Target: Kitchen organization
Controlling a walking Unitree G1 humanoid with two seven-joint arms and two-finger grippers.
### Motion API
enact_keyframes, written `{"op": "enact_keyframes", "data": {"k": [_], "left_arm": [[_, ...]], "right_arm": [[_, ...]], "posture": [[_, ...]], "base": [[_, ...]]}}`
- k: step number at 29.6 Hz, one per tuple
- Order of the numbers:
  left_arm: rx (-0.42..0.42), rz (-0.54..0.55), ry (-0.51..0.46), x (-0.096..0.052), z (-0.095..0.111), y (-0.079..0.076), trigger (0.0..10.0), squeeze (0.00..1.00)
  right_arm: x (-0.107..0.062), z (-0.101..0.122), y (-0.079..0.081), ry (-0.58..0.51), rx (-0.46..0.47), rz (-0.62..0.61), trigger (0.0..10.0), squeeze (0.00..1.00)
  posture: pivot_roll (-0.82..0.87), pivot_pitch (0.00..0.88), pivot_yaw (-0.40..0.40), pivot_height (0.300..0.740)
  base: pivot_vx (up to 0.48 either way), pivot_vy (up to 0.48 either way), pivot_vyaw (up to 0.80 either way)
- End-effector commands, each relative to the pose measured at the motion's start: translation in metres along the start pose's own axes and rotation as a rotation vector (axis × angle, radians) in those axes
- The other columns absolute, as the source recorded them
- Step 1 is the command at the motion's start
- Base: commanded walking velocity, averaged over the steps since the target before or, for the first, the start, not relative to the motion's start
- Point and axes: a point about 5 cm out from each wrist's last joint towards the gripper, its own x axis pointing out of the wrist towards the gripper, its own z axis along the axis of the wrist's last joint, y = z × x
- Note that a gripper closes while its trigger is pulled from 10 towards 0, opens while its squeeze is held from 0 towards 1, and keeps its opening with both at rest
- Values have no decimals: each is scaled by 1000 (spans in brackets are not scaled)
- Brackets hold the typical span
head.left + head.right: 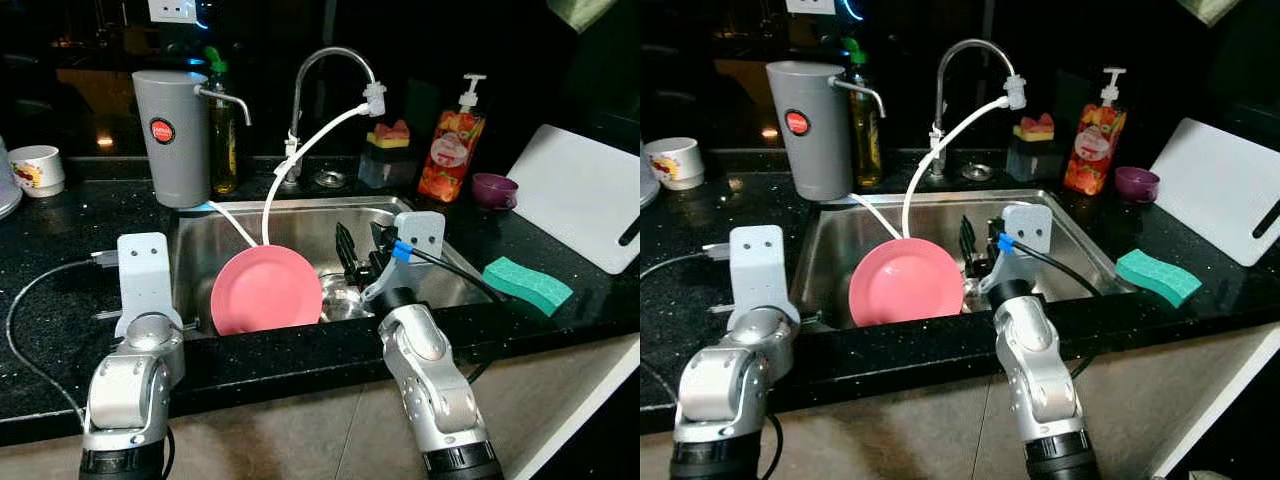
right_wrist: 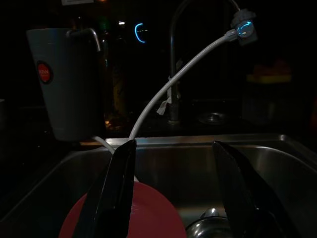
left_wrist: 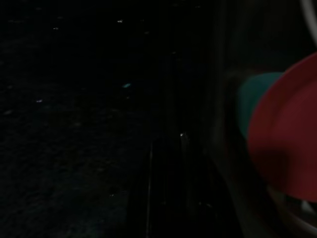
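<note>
The pink plate (image 1: 266, 291) is standing on its edge inside the steel sink (image 1: 300, 222), leaning against the near wall, its round face turning toward me and tilting a little upward. Just beside it, the right gripper (image 1: 360, 255) is reaching forward above the basin with its black fingers (image 2: 115, 198) spread wide apart, holding nothing, and the plate's rim is sitting below them in the right wrist view. A white hose (image 1: 300, 155) is running from the faucet tip down behind the plate. The left gripper (image 3: 166, 163) is hovering over the dark counter (image 1: 60, 250) at the sink's left edge; whether its fingers are apart or together, I cannot tell. Further out, a grey water filter (image 1: 172, 137) is standing at the back left, a soap bottle (image 1: 452, 150) and purple cup (image 1: 494, 190) at the back right, and a green sponge (image 1: 527, 284) is lying near a white cutting board (image 1: 585, 195).
</note>
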Motion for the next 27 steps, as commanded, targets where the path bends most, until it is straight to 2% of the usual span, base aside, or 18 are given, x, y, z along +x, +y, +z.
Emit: {"op": "enact_keyframes", "data": {"k": [1,8,9,10,11,18,20,22,24,26,27], "left_arm": [[20,5,41,3,-9,0,0,0],[2,16,19,4,-6,1,0,0],[-8,23,-12,3,-2,2,1294,0],[-8,23,-12,3,-2,2,1294,0],[-19,16,-78,1,7,0,10000,0],[-32,-38,-266,-11,33,-9,10000,0],[-32,-38,-266,-11,33,-9,10000,0],[-39,-93,-316,-17,39,-15,10000,0],[-40,-231,-324,-26,39,-27,10000,0],[-40,-231,-324,-26,39,-27,10000,0],[-26,-310,-331,-31,37,-33,10000,0]], "right_arm": [[0,3,-2,-6,6,-9,10000,0],[0,3,-2,-7,8,-7,10000,0],[0,3,-2,-8,8,-7,10000,0],[0,3,-2,-8,8,-7,10000,0],[0,3,-2,-8,8,-6,10000,0],[1,3,-2,-9,10,-5,10000,0],[1,3,-2,-9,10,-5,10000,0],[1,3,-1,-11,10,-5,10000,0],[1,5,-1,-14,10,-3,10000,0],[1,5,-1,-14,10,-3,10000,0],[1,6,-2,-16,9,-1,10000,0]], "posture": [[135,77,-95,740],[135,77,-95,740],[135,77,-95,740],[135,77,-95,740],[138,76,-97,740],[139,74,-97,740],[139,74,-97,740],[138,75,-96,740],[138,75,-96,740],[138,75,-96,740],[137,75,-97,740]], "base": [[0,0,0],[0,0,0],[0,0,0],[0,0,0],[0,0,0],[0,0,0],[0,0,0],[0,0,0],[0,0,0],[0,0,0],[0,0,0]]}}
